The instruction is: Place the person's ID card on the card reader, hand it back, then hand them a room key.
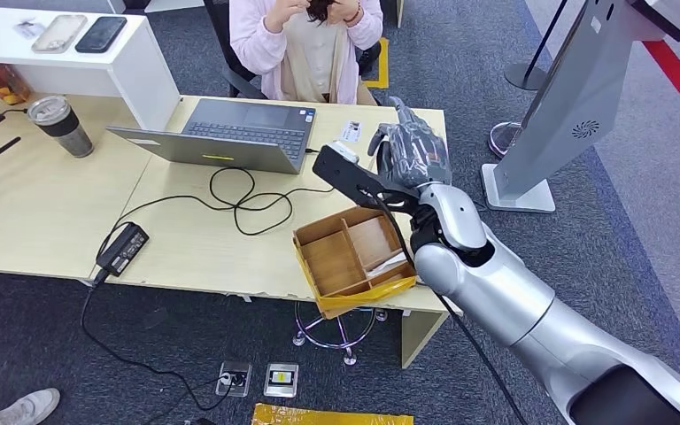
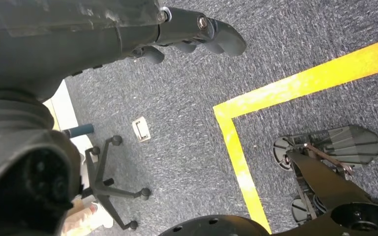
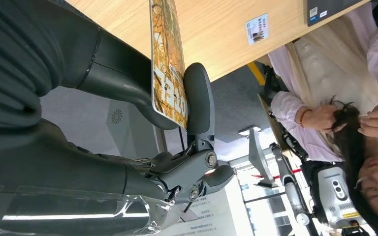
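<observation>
The robot's right hand (image 1: 414,150) is raised over the far right corner of the wooden desk (image 1: 44,212), pinching a yellow-printed card (image 3: 168,64) between thumb and fingers. An ID card (image 1: 351,131) lies flat on the desk beside the laptop (image 1: 230,135), in front of a seated person (image 1: 305,40). A divided wooden tray (image 1: 354,257) sits at the near edge. The left hand (image 2: 197,37) hangs over carpet, fingers extended, holding nothing.

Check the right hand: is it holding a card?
Yes, the right hand pinches an orange printed card between thumb and finger.
</observation>
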{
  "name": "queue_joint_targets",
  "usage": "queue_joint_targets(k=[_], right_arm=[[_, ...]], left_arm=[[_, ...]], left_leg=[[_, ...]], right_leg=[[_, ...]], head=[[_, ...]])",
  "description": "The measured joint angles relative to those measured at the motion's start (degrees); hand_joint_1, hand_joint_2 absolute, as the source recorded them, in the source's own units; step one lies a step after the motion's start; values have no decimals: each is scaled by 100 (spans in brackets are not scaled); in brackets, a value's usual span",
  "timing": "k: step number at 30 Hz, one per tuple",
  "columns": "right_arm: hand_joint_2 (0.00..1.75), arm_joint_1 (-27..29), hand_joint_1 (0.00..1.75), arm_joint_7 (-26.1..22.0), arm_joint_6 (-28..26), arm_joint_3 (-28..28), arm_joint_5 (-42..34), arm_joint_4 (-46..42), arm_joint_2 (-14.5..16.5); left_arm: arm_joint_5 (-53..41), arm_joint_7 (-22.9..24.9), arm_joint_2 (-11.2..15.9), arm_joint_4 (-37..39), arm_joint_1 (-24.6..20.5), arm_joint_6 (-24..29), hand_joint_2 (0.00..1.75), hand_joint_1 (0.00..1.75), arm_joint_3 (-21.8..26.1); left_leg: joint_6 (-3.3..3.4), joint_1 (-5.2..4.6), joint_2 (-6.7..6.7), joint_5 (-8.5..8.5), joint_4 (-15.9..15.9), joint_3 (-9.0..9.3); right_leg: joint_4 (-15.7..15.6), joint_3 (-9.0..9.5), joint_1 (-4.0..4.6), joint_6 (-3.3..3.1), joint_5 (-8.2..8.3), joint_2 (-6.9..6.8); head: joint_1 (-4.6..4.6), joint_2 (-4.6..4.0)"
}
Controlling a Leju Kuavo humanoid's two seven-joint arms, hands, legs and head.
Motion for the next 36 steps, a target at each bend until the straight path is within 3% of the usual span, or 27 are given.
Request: queue_joint_targets(k=[19, 36], right_arm=[[175, -775, 175, 63, 874, 55, -594, 730, 613], [175, -878, 175, 536, 1132, 58, -780, 1232, 633]], left_arm=[[144, -16, 44, 0, -17, 2, 0, 0, -26], [180, -21, 60, 0, -17, 14, 0, 0, -28]], left_leg=[[0, 0, 0, 0, 0, 0], [0, 0, 0, 0, 1, 1]], right_leg=[[1, 0, 0, 0, 0, 0], [1, -1, 0, 0, 0, 0]], head=[[1, 0], [1, 0]])
